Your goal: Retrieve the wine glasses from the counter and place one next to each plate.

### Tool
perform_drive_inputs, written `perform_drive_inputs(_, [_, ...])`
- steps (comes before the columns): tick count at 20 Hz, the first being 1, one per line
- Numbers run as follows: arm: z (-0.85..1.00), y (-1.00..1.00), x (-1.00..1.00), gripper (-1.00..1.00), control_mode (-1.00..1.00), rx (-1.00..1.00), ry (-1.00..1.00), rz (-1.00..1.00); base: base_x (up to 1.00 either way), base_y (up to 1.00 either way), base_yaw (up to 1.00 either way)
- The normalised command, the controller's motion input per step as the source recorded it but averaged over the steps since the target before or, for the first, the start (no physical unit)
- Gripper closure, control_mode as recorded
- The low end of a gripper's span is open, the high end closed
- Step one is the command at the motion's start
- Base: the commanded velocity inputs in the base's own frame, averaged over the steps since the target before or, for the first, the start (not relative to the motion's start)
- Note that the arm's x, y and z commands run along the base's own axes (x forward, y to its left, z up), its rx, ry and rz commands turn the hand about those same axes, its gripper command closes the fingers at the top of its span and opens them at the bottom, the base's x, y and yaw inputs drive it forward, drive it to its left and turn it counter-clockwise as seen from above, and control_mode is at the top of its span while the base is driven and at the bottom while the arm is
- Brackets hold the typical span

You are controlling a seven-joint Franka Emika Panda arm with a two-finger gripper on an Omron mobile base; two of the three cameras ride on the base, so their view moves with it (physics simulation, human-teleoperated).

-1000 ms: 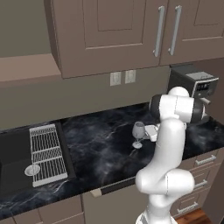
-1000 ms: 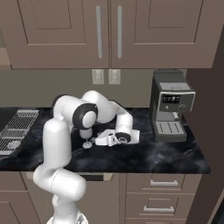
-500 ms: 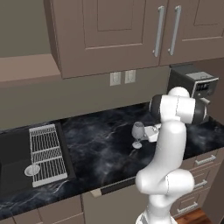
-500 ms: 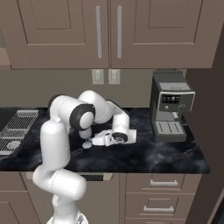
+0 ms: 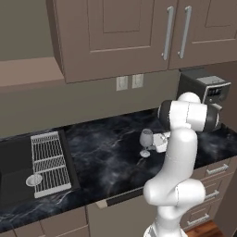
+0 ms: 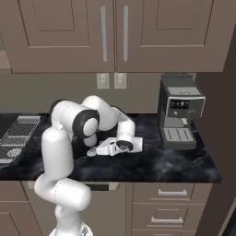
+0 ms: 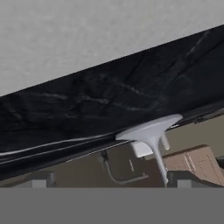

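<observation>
The gripper (image 6: 99, 150) is laid nearly level just above the black marble counter (image 5: 106, 162), beside a wine glass (image 5: 146, 142) — its jaws are set fully apart and nothing is held. In the hand view the stem and round flat foot (image 7: 151, 129) are seen close ahead, apparently in line with the gap between the fingers. The glass is judged light, rigid, smooth and fragile; hold is best taken on the thin stem below the rounded bowl — gently. Farther left a ribbed grey drainer (image 5: 50, 162) is seen, and a coffee machine (image 6: 179, 115) stands at the counter's right end.
</observation>
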Motion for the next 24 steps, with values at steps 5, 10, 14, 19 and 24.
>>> perform_drive_inputs(5, [-0.29,0.37,0.05,-1.0,-1.0,0.0,0.0,0.0,0.0,0.0,0.0])
perform_drive_inputs(10, [-0.36,0.49,0.0,-1.0,-1.0,0.0,0.0,0.0,0.0,0.0,0.0])
perform_drive_inputs(14, [-0.26,0.26,0.0,-1.0,-1.0,0.0,0.0,0.0,0.0,0.0,0.0])
perform_drive_inputs(19, [-0.49,0.31,0.0,-1.0,-1.0,-0.01,0.0,0.0,0.0,0.0,0.0])
perform_drive_inputs(24, [-0.91,-0.02,0.0,-1.0,-1.0,-0.05,0.06,0.03,0.0,0.0,0.0])
